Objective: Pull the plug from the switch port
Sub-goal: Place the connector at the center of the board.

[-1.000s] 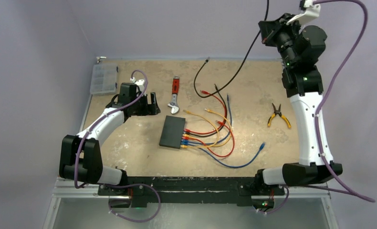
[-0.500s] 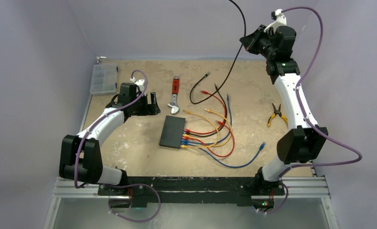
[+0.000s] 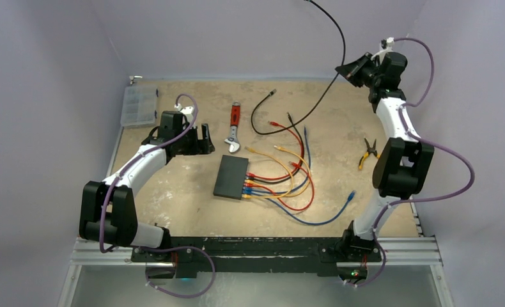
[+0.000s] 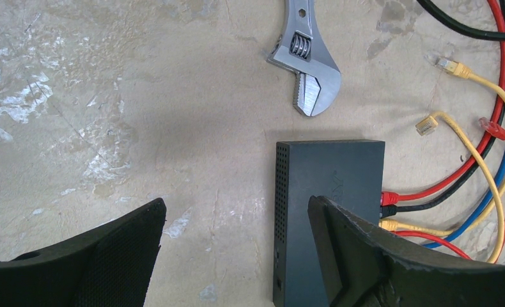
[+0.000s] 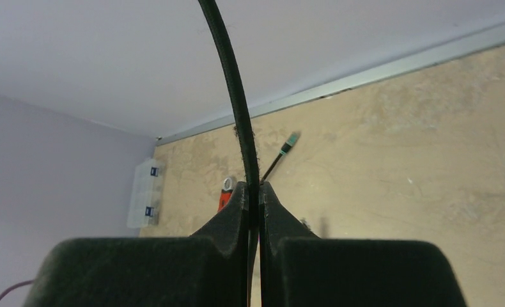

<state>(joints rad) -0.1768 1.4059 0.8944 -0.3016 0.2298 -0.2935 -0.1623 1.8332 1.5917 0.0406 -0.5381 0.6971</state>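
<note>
Faintly, an unreadable mark (image 4: 335,189) on the black switch (image 4: 330,160).

A clear compartment box (image 3: 139,105) lies at ten o'clock on the worktop (image 3: 173,192), a wrench (image 3: 234,130) at eleven, pliers (image 3: 371,155) at three.

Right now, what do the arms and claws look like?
Left arm and right arm: white link shells, black joint housings, a purple cable looping along each. Left claw and right claw: two black, matte, finely textured fingers.

Matt black switch (image 4: 330,185), shiny metal wrench (image 4: 307,70), rough mottled tabletop (image 4: 141,96).
</note>
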